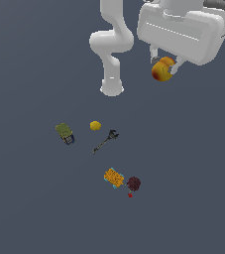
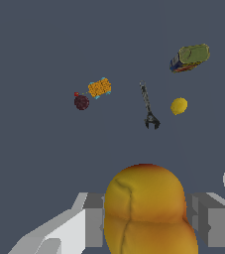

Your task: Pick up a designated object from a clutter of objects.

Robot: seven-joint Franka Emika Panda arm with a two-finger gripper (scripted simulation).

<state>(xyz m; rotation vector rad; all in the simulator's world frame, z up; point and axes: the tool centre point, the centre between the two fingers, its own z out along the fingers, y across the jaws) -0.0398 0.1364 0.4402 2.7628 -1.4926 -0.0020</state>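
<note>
My gripper (image 1: 164,68) is shut on the yellow-orange fruit-like ball with a reddish blush (image 1: 162,69) and holds it high above the floor, at the upper right of the exterior view. In the wrist view the ball (image 2: 146,211) fills the space between my two fingers (image 2: 91,223). The rest of the clutter lies far below: an olive-green boxy piece (image 1: 64,132), a small yellow lump (image 1: 95,125), a thin black wrench (image 1: 105,141), an orange patterned block (image 1: 113,177) and a dark maroon ball (image 1: 134,183).
The arm's white base (image 1: 112,88) stands beyond the clutter on the dark grey floor. A tiny red speck (image 1: 130,195) lies beside the maroon ball. In the wrist view show the box (image 2: 191,57), lump (image 2: 179,105), wrench (image 2: 147,106), block (image 2: 99,88) and maroon ball (image 2: 82,102).
</note>
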